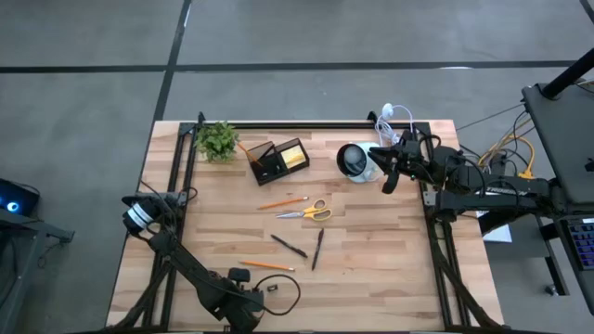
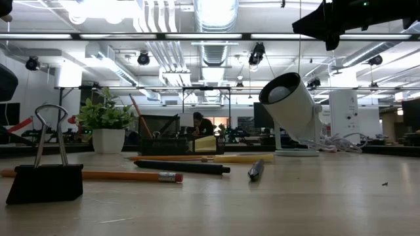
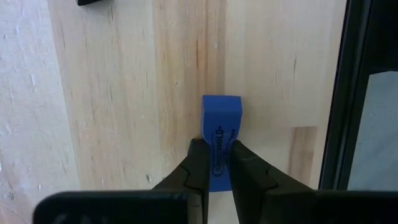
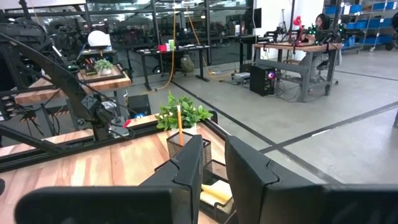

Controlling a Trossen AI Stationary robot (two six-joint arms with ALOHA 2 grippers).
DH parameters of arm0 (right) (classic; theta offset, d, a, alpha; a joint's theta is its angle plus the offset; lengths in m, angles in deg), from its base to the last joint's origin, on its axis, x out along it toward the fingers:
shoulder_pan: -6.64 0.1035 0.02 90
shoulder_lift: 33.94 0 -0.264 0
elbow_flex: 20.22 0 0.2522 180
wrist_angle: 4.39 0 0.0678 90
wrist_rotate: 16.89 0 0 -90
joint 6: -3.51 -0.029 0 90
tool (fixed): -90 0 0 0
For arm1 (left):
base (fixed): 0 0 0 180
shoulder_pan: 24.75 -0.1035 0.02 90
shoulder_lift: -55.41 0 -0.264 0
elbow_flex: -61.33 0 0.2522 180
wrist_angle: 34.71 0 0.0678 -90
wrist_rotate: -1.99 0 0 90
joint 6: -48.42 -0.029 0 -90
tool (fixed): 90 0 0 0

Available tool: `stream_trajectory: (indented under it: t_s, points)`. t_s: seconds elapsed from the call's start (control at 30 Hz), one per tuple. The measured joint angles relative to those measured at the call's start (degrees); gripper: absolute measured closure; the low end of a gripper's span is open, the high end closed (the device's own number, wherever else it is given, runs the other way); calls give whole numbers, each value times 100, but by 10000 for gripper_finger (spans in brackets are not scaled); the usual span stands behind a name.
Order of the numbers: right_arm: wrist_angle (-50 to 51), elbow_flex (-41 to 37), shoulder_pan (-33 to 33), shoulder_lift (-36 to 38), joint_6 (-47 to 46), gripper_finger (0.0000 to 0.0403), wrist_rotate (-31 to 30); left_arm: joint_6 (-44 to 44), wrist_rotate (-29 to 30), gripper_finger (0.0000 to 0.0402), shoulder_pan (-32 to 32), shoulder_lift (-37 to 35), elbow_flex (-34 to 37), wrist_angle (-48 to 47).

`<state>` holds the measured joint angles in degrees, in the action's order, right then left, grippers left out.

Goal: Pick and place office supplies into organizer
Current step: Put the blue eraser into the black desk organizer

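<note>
The left gripper [image 3: 214, 163] was low at the near edge of the table [image 1: 371, 278], on the robot's left side, and its jaws were pressed on a small blue eraser [image 3: 220, 127]. The eraser lay flat on the wood, with its long side in line with the two fingers. I think this is why the arm came so low: a flat small piece can only be taken from its two narrow sides. About half of the eraser stood out in front of the fingertips and the other half was between them, so the grip looked centred but not deep. In my judgement the picking step was almost done and the lift had not yet begun.

The right gripper [image 1: 393, 167] waited high over the far right part of the table, above the white lamp [image 1: 353, 161], and its jaws stood a little apart and held nothing.

The organizer [image 1: 278, 160] stood at the far side of the table, beside the small green plant [image 1: 216, 139], with one pencil and a yellow block already in it. It was well apart from the left gripper, so the eraser must travel across the table. The scissors [image 1: 307, 212], the orange pencils [image 1: 281, 201], the dark pens [image 1: 289, 245] and a black binder clip [image 2: 46, 181] lay on the wood between them, not yet sorted
</note>
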<state>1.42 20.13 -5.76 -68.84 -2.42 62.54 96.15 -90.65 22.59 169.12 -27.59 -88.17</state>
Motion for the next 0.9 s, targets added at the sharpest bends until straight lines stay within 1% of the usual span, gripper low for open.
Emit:
stream_trajectory:
  t_s: [0.43, 0.9]
  points:
    - [-8, 0, 0, 0, 17, 344, -2, -21, -32, 374, 18, -458, 44, -429]
    - [-7, 0, 0, -1, 6, 344, -1, -12, 244, 373, -23, -949, 39, -807]
